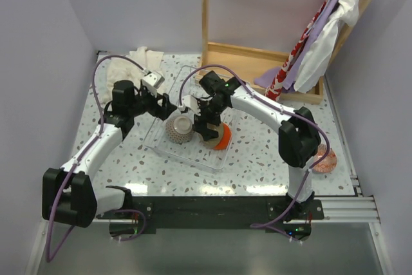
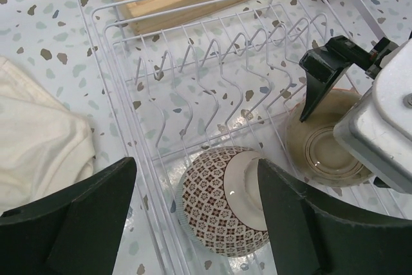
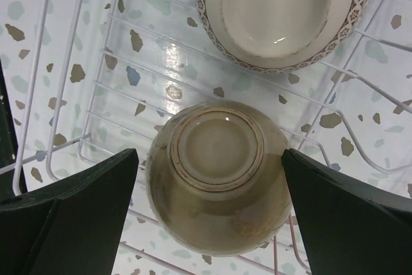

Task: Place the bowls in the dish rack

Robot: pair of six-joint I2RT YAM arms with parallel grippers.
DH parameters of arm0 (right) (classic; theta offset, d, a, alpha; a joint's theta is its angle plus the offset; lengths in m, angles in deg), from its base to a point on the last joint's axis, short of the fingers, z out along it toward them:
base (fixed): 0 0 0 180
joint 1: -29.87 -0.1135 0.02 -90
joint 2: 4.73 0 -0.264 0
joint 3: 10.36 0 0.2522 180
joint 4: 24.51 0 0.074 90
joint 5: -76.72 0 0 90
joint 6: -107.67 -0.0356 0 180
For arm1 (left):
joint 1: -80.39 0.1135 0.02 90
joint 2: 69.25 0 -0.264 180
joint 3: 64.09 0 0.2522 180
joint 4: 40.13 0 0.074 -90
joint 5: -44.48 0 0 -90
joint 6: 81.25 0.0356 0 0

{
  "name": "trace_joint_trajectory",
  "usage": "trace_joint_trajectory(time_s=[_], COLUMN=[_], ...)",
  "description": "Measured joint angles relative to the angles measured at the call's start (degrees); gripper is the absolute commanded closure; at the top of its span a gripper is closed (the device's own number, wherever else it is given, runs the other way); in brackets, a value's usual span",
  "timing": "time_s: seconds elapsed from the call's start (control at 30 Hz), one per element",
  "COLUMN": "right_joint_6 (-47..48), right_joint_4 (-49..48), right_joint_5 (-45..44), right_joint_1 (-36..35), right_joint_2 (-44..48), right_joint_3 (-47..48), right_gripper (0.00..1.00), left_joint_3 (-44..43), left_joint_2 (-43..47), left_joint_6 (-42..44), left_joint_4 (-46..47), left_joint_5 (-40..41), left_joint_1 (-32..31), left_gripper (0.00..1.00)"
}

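The dish rack [image 1: 161, 138] of thin white bars lies mid-table. In it a patterned bowl [image 1: 178, 129] rests bottom-up, beside a tan bowl [image 1: 207, 132]. My left gripper [image 2: 193, 217] hovers open over the patterned bowl [image 2: 219, 207], its fingers wide on either side. My right gripper [image 3: 209, 210] is open around the upturned tan bowl [image 3: 219, 172], with a gap between each finger and the bowl's side. The patterned bowl [image 3: 277, 11] lies just beyond it on the rack's wires [image 3: 84, 94]. A reddish bowl [image 1: 324, 158] sits on the table at the right, partly behind the right arm.
A wooden frame [image 1: 257, 62] stands behind the rack, with cloths hanging from it at the back right [image 1: 322, 37]. A white cloth [image 2: 38, 146] lies left of the rack [image 2: 193, 49].
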Motion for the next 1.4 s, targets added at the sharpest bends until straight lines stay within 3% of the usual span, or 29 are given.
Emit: trace_joint_trajectory(time_s=[0.37,0.53,0.73,0.9,1.1,1.4], right_joint_6=[-0.48,0.04,0.15,0.26,-0.55,-1.73], right_joint_4=[1.90,4.33,2.62,1.09,1.51,7.58], right_joint_5=[-4.61,-4.83,-3.80,-4.72,-5.42,-6.49], right_joint_1=[-1.16,-1.79,-2.36,-3.13,-4.63,-9.46], right_joint_2=[-4.04,-6.78,-6.21,-3.48,-0.37,6.03], right_joint_3=[3.61,6.95,6.51,3.58,1.29,-4.39], right_gripper=[0.02,0.37,0.44,0.62,0.66,0.64], left_joint_3=[1.09,1.75,2.10,3.45,4.94,7.06], left_joint_2=[0.83,1.03,1.57,2.82,3.80,5.14], left_joint_6=[-1.70,-2.43,-2.54,-2.56,-2.56,-4.04], left_joint_4=[1.27,1.64,1.66,2.67,3.28,4.72], left_joint_5=[-1.05,-1.64,-2.01,-2.40,-2.69,-3.08], left_joint_1=[2.08,2.60,2.84,2.84,2.84,2.84], left_gripper=[0.20,0.20,0.20,0.20,0.20,0.20])
